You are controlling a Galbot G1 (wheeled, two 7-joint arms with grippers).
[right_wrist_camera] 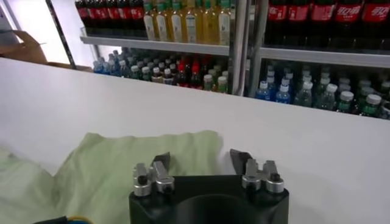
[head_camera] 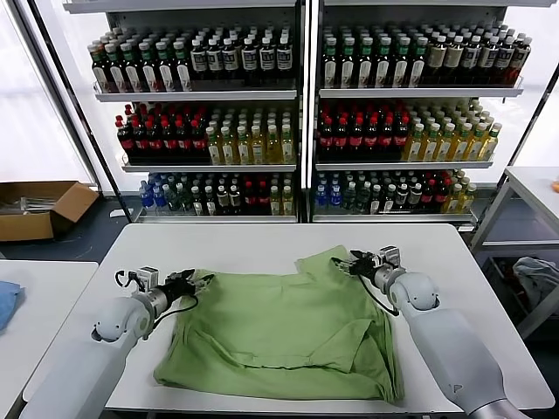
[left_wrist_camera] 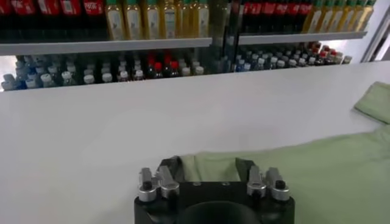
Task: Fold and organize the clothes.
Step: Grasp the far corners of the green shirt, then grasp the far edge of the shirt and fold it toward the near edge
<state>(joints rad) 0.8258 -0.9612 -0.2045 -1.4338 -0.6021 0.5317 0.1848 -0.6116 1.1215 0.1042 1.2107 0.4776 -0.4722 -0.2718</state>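
One light green shirt (head_camera: 279,327) lies spread and partly folded on the white table (head_camera: 244,240), with a sleeve flap at its far right corner. My left gripper (head_camera: 203,281) is low at the shirt's far left corner. In the left wrist view that gripper (left_wrist_camera: 209,164) has its fingers apart, with the green fabric (left_wrist_camera: 317,170) between and beyond them. My right gripper (head_camera: 336,264) is at the far right sleeve. In the right wrist view it (right_wrist_camera: 200,159) is open over the edge of the cloth (right_wrist_camera: 122,164), one finger over fabric and the other over bare table.
Shelves of bottles (head_camera: 297,113) stand behind the table. A cardboard box (head_camera: 39,208) sits on the floor at the left. A side table at the left carries a blue cloth (head_camera: 7,301). At the right, a pale grey-blue bundle (head_camera: 537,279) lies under another table.
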